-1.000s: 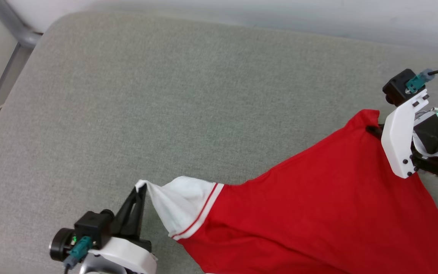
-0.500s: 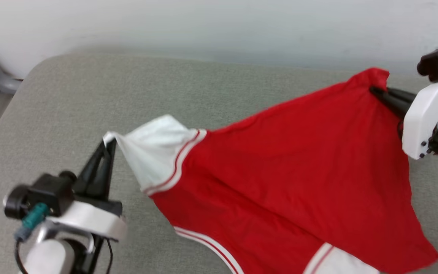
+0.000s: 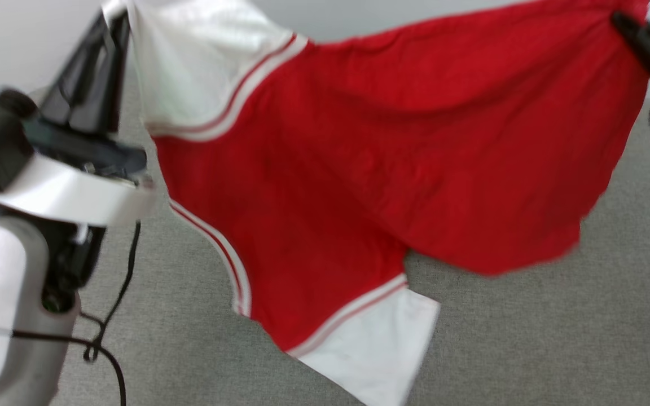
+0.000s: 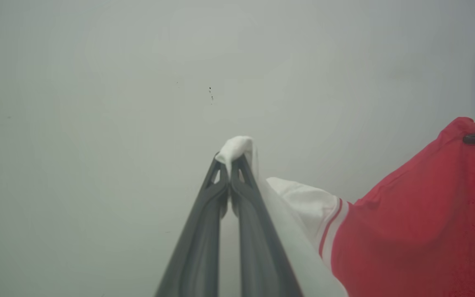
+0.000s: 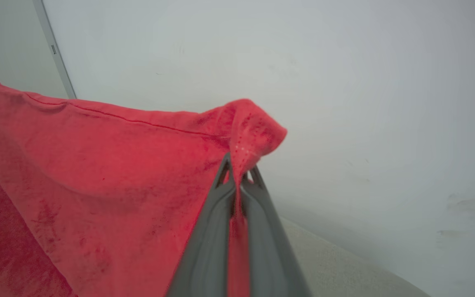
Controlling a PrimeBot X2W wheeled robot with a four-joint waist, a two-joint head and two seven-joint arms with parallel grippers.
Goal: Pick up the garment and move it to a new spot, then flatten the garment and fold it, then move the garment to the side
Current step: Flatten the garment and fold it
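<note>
The garment is held aloft above the grey cushion, stretched between both tools; the left tool is clamped on a white sleeve tip, the right tool on a red corner; the cloth is judged light, limp and prone to sagging; corner or hem holds are favoured, though thin pinches may slip.

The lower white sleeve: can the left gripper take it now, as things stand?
Probably not yet. The left gripper is shut on the upper sleeve, holding the shirt up; the lower sleeve hangs free below, unblocked.
</note>
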